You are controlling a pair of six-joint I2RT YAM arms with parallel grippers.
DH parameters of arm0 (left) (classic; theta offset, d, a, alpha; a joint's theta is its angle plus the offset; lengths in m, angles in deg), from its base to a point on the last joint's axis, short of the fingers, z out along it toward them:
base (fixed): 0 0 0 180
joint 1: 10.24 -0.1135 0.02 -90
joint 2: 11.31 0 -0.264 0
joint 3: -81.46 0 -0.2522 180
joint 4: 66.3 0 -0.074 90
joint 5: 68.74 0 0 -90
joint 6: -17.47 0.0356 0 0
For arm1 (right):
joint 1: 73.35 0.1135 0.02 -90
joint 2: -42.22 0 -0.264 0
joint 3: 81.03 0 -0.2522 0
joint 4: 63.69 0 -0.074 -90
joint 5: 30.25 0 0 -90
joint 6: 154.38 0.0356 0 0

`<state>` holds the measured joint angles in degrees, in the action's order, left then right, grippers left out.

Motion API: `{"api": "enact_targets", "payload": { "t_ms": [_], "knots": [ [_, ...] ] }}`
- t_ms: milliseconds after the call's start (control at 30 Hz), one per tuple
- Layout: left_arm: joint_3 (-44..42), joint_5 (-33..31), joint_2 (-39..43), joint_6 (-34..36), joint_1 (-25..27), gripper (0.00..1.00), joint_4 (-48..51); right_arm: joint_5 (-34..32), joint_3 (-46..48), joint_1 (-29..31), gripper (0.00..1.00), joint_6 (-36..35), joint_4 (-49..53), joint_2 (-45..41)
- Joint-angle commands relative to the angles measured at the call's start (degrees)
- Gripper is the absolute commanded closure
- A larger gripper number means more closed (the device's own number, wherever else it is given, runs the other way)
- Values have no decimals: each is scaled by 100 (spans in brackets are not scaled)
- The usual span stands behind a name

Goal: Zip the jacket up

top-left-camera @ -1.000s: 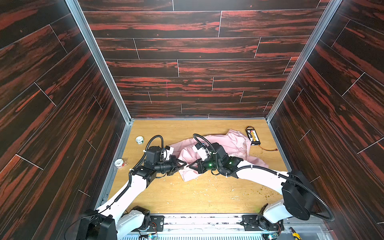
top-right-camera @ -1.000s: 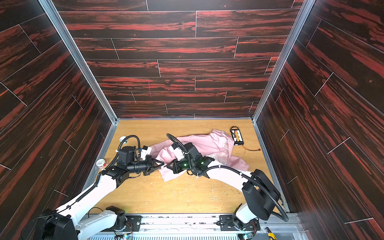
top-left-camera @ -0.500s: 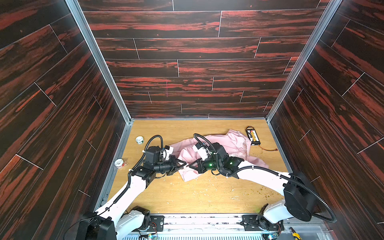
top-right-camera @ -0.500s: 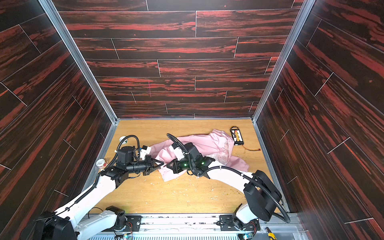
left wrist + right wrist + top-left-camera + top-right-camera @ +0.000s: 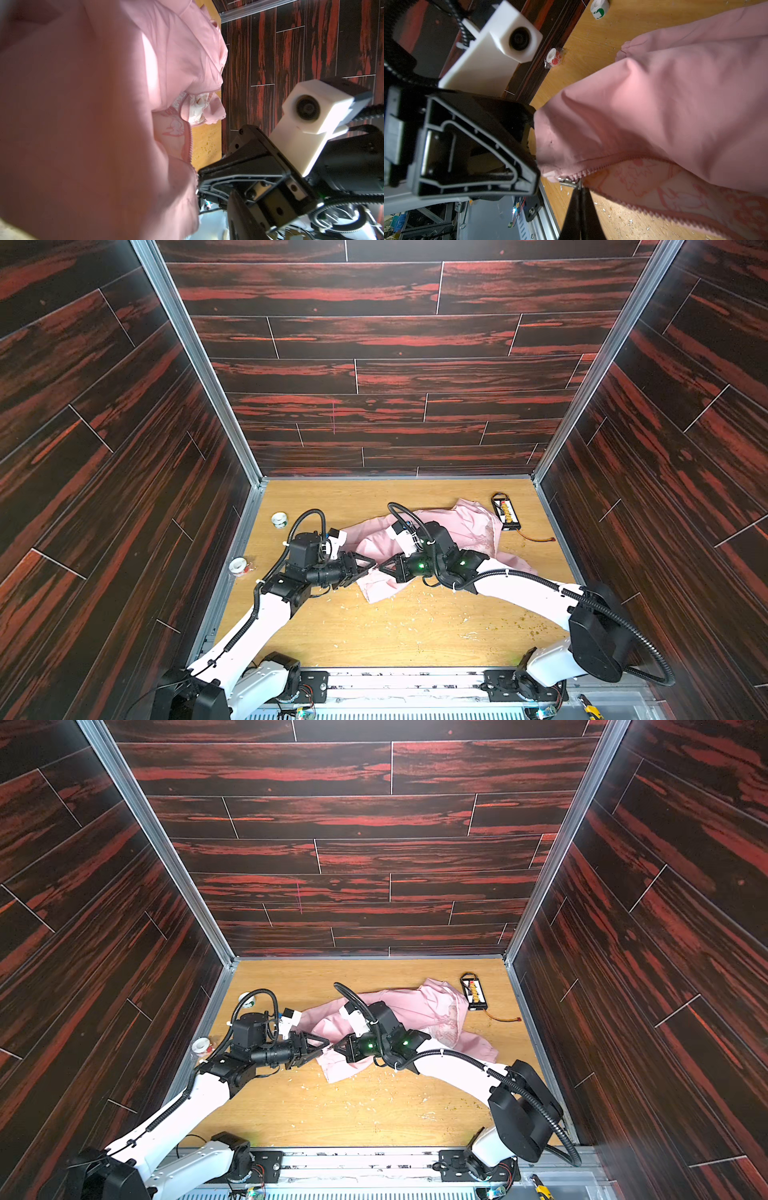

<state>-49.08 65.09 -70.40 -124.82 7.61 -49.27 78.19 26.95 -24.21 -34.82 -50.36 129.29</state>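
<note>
The pale pink jacket (image 5: 449, 531) lies crumpled on the wooden table (image 5: 395, 635), its front zipper (image 5: 602, 166) parted above the slider. Both grippers meet at its lower hem. My right gripper (image 5: 580, 187) is shut on the metal zipper pull (image 5: 566, 180); in both top views it (image 5: 382, 568) (image 5: 336, 1047) reaches in from the right. My left gripper (image 5: 368, 566) (image 5: 322, 1046) faces it from the left. In the right wrist view its jaws (image 5: 534, 145) stand apart, with the hem corner (image 5: 548, 149) at their tips. Pink fabric hides one of them in the left wrist view.
Two tape rolls (image 5: 279, 519) (image 5: 238, 566) sit near the left wall. A black board with an orange wire (image 5: 505, 512) lies at the back right beside the jacket. Dark wood-pattern walls enclose three sides. Small crumbs dot the table's front.
My left gripper's jaws have parted; a second ago they were pinched on the jacket's hem. Both arms have hardly moved, and the right gripper stays shut.
</note>
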Motion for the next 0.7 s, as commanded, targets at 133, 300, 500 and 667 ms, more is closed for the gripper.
{"api": "enact_targets", "payload": {
  "t_ms": [133, 300, 500, 667],
  "knots": [
    [-38, -506, 420, 732, 162, 52, 228, 99, -229, -84, 100, 142, 70, 179],
    [22, -822, 622, 1147, 311, 52, 483, 402, -230, -176, 100, 242, 4, 179],
    [93, -1365, 553, 1778, 668, 52, 835, 528, -268, -203, 100, 269, -28, 177],
    [147, -1865, 414, 2053, 795, 55, 1028, 576, -283, -212, 100, 276, -25, 170]
  ]
}}
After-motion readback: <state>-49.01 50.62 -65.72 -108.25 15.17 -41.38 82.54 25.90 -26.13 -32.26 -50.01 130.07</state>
